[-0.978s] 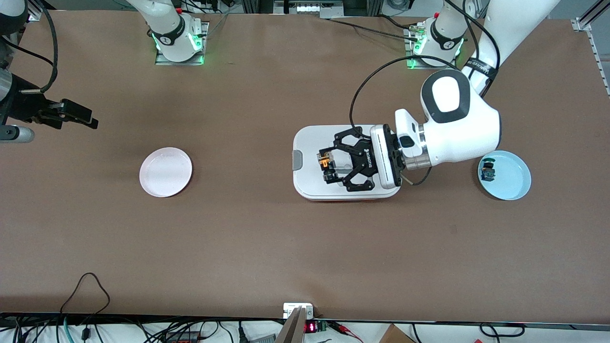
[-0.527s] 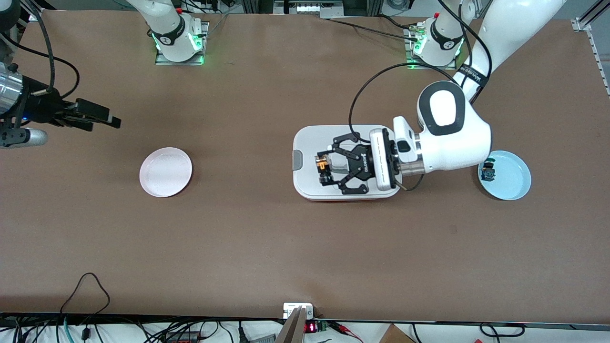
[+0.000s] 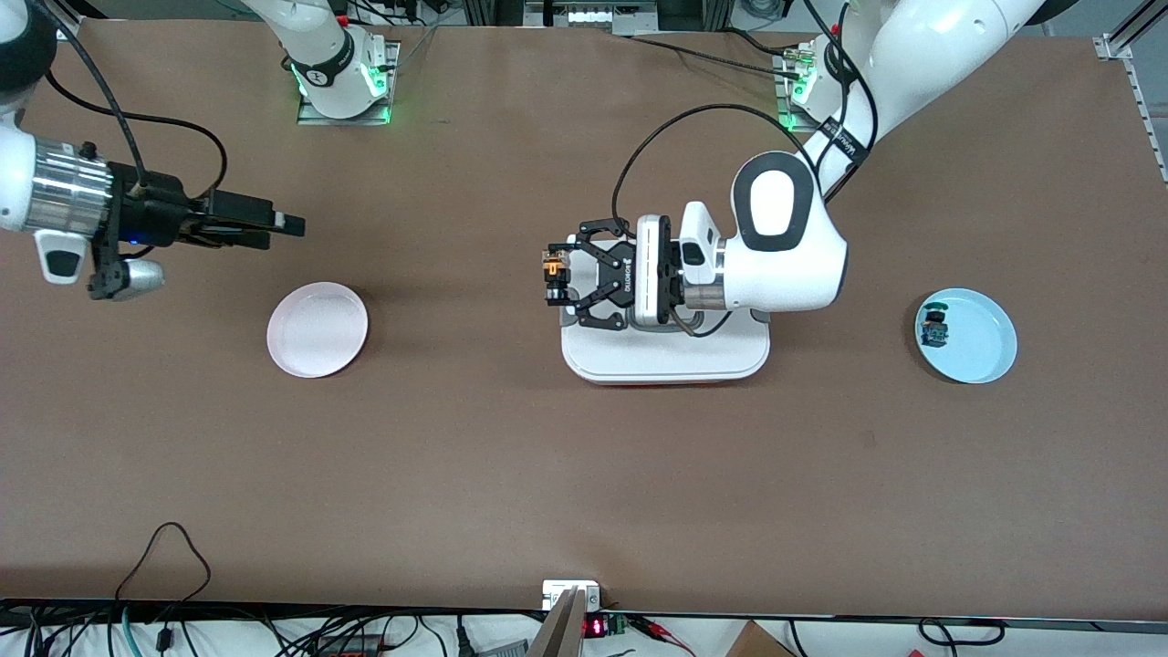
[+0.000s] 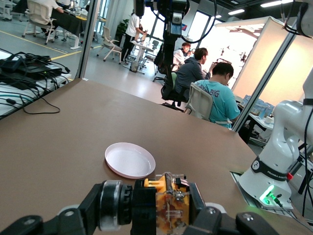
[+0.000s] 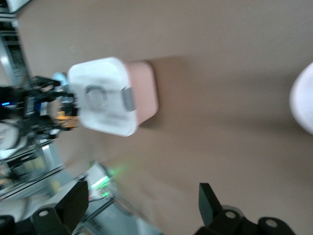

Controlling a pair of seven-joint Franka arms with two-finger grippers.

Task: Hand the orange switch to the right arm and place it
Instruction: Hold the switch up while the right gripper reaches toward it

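My left gripper (image 3: 555, 278), a wide black linkage claw, is shut on the orange switch (image 3: 551, 271). It holds the switch in the air over the edge of the white lidded container (image 3: 666, 356), on the side toward the right arm's end. In the left wrist view the switch (image 4: 171, 205) sits between the jaws of the left gripper (image 4: 156, 215). My right gripper (image 3: 290, 222), slim and black, is open and empty above the table beside the pink plate (image 3: 318, 330). In the right wrist view its fingers (image 5: 74, 204) stand wide apart, and the container (image 5: 102, 95) and the switch (image 5: 62, 119) show farther off.
A light blue plate (image 3: 981, 351) toward the left arm's end holds a small black piece with blue-green parts (image 3: 933, 327). The pink plate also shows in the left wrist view (image 4: 129, 160). Both arm bases stand along the table's edge farthest from the front camera.
My left gripper has carried the switch from over the container's middle toward the right arm's end. My right gripper has moved in from the table's end toward the middle.
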